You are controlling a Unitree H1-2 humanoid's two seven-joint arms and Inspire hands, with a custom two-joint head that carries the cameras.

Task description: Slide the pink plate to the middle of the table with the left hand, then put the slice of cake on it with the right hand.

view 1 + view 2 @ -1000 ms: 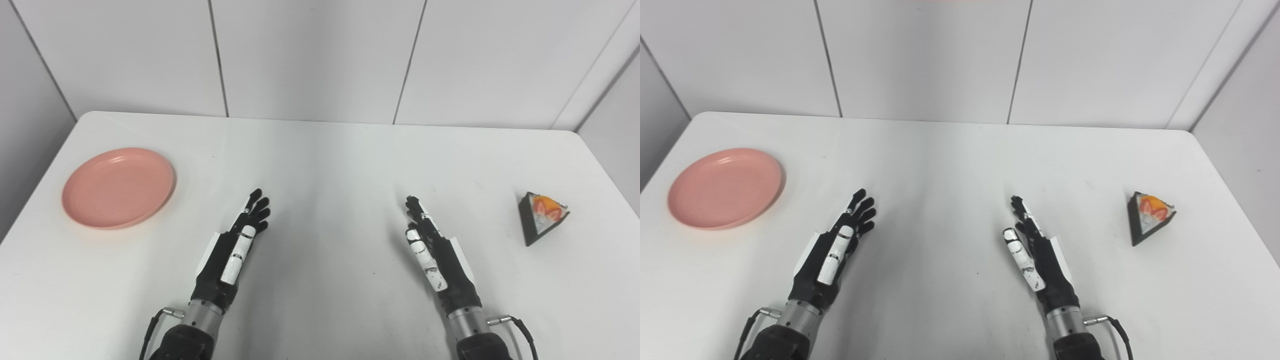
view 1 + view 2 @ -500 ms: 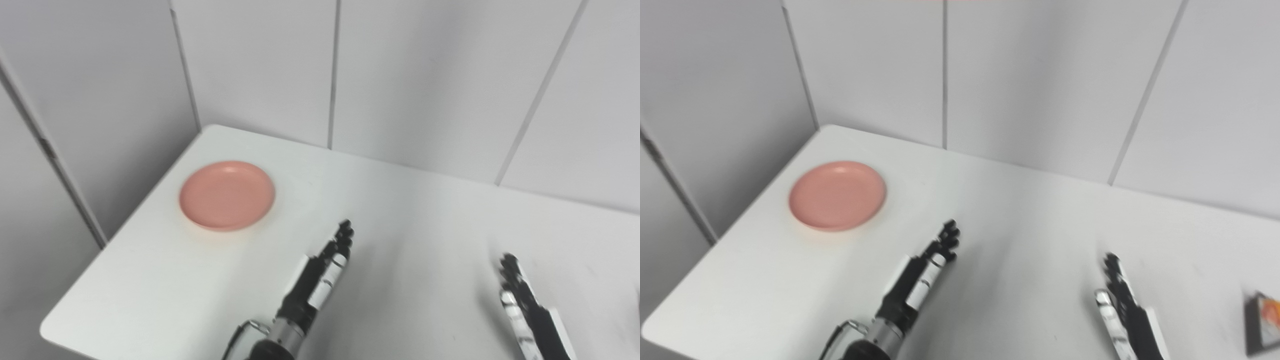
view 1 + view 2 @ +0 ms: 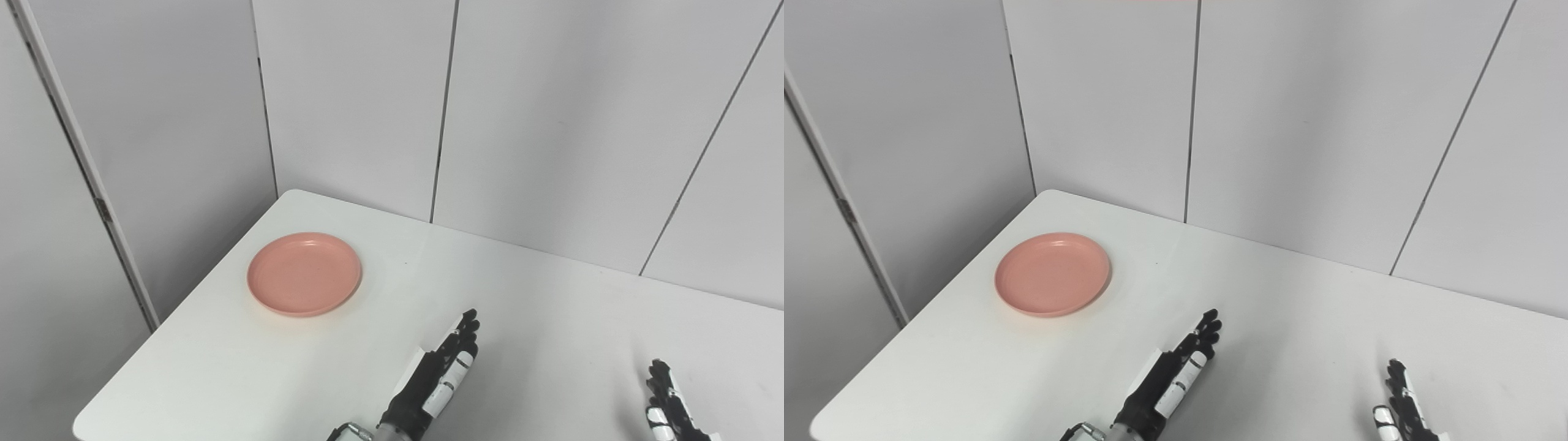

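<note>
Fingers (image 3: 463, 331) apart, pink plate (image 3: 304, 273) near table (image 3: 245, 367) edge.

You see the pink plate (image 3: 304, 274) lying flat and right side up on the white table (image 3: 551, 306), near its far left corner. It is round and shallow, a plain salmon pink with a low raised rim, and nothing sits on it. It lies well apart from both hands, off to the left of the table's middle. You cannot see the slice of cake in either eye view
</note>
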